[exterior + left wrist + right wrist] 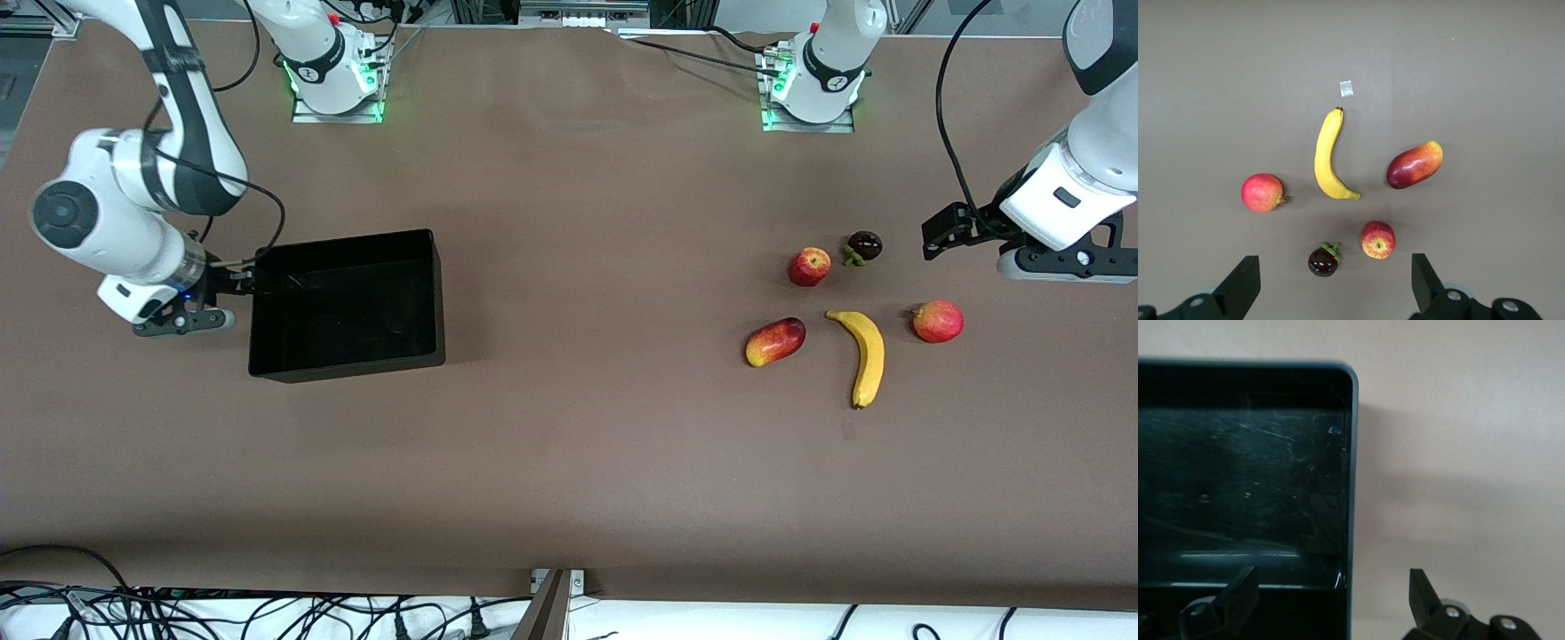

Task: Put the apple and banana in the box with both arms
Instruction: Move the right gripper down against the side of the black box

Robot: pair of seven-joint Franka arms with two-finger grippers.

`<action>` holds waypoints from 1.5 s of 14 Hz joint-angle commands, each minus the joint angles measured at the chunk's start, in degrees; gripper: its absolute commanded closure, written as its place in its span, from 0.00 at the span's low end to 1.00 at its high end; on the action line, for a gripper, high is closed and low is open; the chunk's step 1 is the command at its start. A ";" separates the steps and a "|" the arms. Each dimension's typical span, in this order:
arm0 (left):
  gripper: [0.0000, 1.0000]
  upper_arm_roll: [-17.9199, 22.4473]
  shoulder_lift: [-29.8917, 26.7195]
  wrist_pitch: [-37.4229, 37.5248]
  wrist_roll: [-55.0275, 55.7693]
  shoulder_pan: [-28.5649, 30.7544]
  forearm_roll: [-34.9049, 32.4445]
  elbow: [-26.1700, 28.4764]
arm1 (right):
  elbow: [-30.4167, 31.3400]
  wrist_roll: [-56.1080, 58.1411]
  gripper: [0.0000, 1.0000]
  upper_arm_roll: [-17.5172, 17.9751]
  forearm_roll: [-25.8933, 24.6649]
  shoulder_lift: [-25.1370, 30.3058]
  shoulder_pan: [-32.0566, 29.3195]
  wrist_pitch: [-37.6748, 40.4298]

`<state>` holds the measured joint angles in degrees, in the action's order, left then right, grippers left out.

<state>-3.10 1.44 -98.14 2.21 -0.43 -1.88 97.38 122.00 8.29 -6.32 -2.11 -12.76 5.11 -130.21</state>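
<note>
The red apple point(809, 266) lies on the brown table toward the left arm's end; it also shows in the left wrist view point(1378, 239). The yellow banana point(864, 356) point(1328, 157) lies nearer to the front camera than the apple. The black box point(356, 238) point(1353, 453) stands empty toward the right arm's end. My left gripper point(935, 238) point(1335, 287) is open and empty, up in the air over the table beside the fruits. My right gripper point(238, 281) point(1331, 600) is open at the box's end wall, with the wall's edge between its fingers.
A red-and-yellow mango-like fruit point(775, 341) point(1415, 165) lies beside the banana. A red-orange round fruit point(938, 321) point(1262, 193) lies on the banana's side toward the left arm's end. A dark mangosteen point(864, 246) point(1323, 260) sits beside the apple. A small pale scrap point(1347, 88) lies near the banana's tip.
</note>
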 commanded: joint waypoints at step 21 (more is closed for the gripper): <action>0.00 -0.07 0.40 0.58 0.08 -0.28 -0.93 -1.05 | -19.76 -10.80 1.00 5.71 10.72 -6.04 9.27 16.39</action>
<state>-3.10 1.44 -98.14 2.21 -0.43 -1.88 97.38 107.23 2.59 -0.65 7.33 -17.50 9.29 -117.11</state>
